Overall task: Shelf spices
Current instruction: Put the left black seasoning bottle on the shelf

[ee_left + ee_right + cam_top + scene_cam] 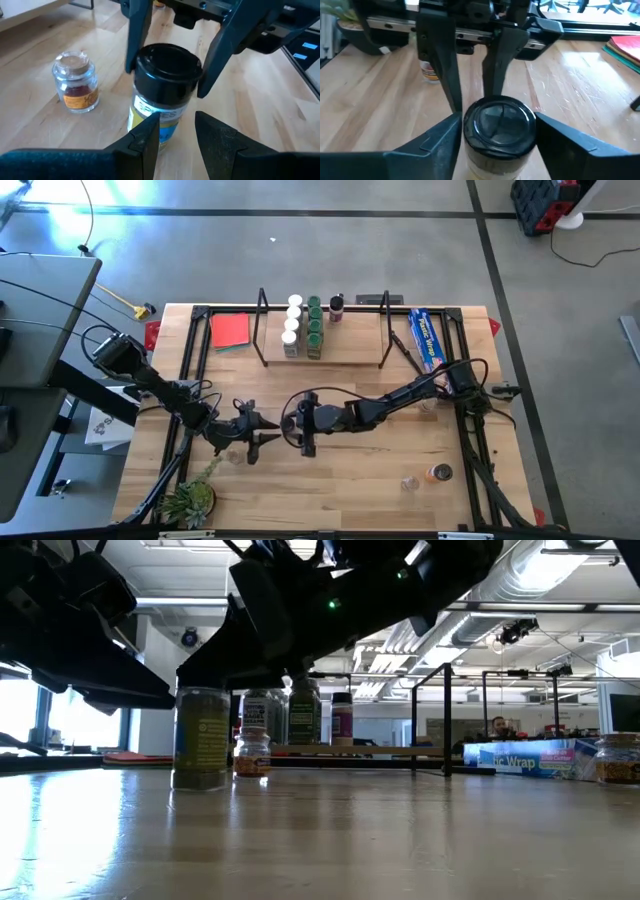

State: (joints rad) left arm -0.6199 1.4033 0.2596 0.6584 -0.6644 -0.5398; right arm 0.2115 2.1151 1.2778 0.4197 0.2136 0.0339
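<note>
Right gripper (497,135) sat at table centre with a black-lidded jar (499,131) between its fingers, one finger on each side of the lid and close against it (contact itself not clear, so hold uncertain). Left gripper (177,132) faced it from the opposite side, just short of the same jar (162,85), fingers set at a narrow gap and not around the jar; nothing was held in it. In the low view the jar (201,738) stood upright on the table (400,840) under both arms. A small clear jar (75,82) with orange contents stood near it, on the left arm's side, apart from both grippers.

Shelf (325,352) was at the far edge of the table, well apart from the grippers, already carrying two rows of jars (303,327) with white and green tops (one dark-topped jar (337,307) beside them). Two more jars (425,477) lay near the right front corner. A blue box (426,338) lay right of the shelf, a red square (230,331) left of it, a plant (188,500) at the left front corner.
</note>
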